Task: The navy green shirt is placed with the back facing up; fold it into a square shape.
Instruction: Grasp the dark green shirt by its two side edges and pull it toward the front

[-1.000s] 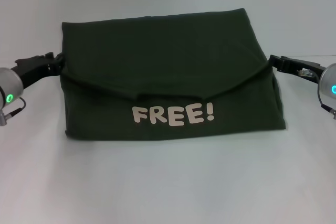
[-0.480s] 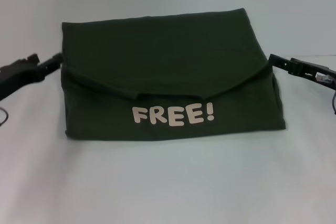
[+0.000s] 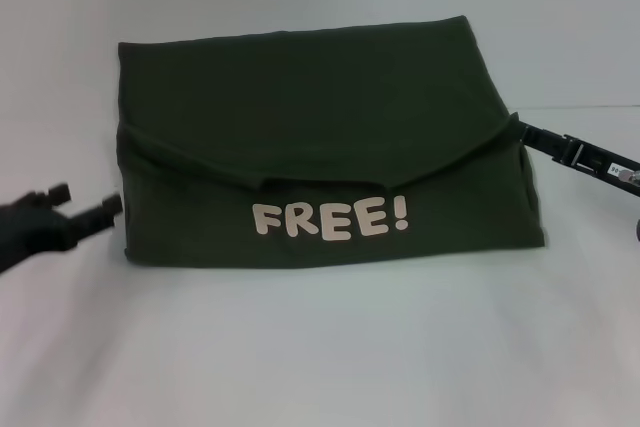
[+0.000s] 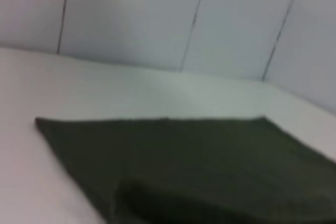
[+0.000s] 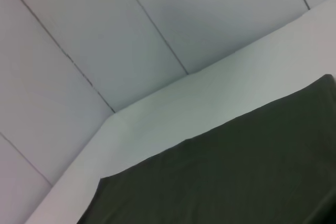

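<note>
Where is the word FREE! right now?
In the head view, the FREE! lettering sits on the near part of the navy green shirt, just below the folded flap, between the two arms.

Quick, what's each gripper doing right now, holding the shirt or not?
Left gripper: just off the navy green shirt's left edge, holding nothing; wide open.
Right gripper: at the shirt's right edge by the fold; grip cannot be told.

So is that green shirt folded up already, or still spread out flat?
Folded. The navy green shirt lies as a compact block on the white table, a flap doubled over above the "FREE!" lettering, no sleeves sticking out.
</note>
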Tool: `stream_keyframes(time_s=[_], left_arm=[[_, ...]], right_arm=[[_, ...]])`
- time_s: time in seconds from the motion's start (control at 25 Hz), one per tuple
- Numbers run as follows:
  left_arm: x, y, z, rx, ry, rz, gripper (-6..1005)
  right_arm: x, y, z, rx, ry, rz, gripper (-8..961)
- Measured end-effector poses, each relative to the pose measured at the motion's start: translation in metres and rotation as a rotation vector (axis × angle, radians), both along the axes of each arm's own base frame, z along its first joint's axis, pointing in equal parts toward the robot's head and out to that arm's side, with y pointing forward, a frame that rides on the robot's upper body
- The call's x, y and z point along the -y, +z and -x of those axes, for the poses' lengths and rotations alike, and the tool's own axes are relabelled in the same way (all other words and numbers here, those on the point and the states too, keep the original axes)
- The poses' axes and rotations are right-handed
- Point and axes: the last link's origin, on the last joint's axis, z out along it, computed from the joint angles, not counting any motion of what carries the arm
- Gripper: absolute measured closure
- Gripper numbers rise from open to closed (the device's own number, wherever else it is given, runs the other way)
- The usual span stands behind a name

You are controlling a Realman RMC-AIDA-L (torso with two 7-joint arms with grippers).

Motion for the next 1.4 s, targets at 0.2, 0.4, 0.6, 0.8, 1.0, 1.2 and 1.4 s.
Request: stream_keyframes(time_s=[0.2, 0.4, 0.6, 0.8, 1.0, 1.2, 1.4], left_arm=[[0.013, -0.017, 0.01, -0.122, -0.018, 0.063, 125], [0.02, -0.03, 0.011, -0.209, -0.072, 0.105, 126], [0.021, -0.041, 0.009, -0.276, -0.12, 0.14, 125], [0.015, -0.048, 0.006, -0.327, -0.138, 0.152, 127], [0.008, -0.052, 0.001, -0.36, -0.16, 0.163, 129], [0.005, -0.057, -0.004, -0.373, -0.183, 0.181, 130], [0.005, -0.056, -0.005, -0.375, -0.187, 0.181, 132]], right_arm=[[0.002, -0.002, -0.001, -0.023, -0.011, -0.006, 173], [0.002, -0.002, -0.001, -0.035, -0.013, -0.01, 173], [0.003, -0.003, -0.001, -0.04, -0.015, -0.008, 174], [0.004, -0.005, -0.001, -0.045, -0.019, -0.004, 173], [0.007, -0.008, -0.004, -0.054, -0.035, -0.002, 174], [0.009, -0.008, -0.007, -0.056, -0.043, -0.002, 173], [0.01, -0.009, -0.008, -0.056, -0.049, -0.002, 174]])
